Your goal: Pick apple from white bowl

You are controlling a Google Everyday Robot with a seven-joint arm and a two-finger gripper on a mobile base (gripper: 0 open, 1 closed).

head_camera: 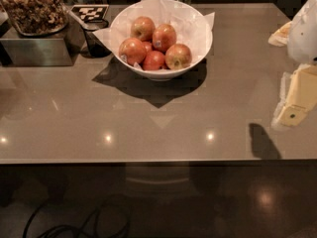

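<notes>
End effector [295, 100], fully open, hangs over the desk [148, 128], bowl [198, 29] well to its left, where crowding apples [132, 50] could knock the target apple [178, 56] aside.

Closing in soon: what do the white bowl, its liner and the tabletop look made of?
White bowl: likely glazed ceramic, smooth and glossy, though plastic is possible. Liner: thin white paper, with pointed corners above the rim. Table: polished stone or laminate, mirroring light spots. The tool hangs at the right edge over the table, apart from the bowl.
</notes>
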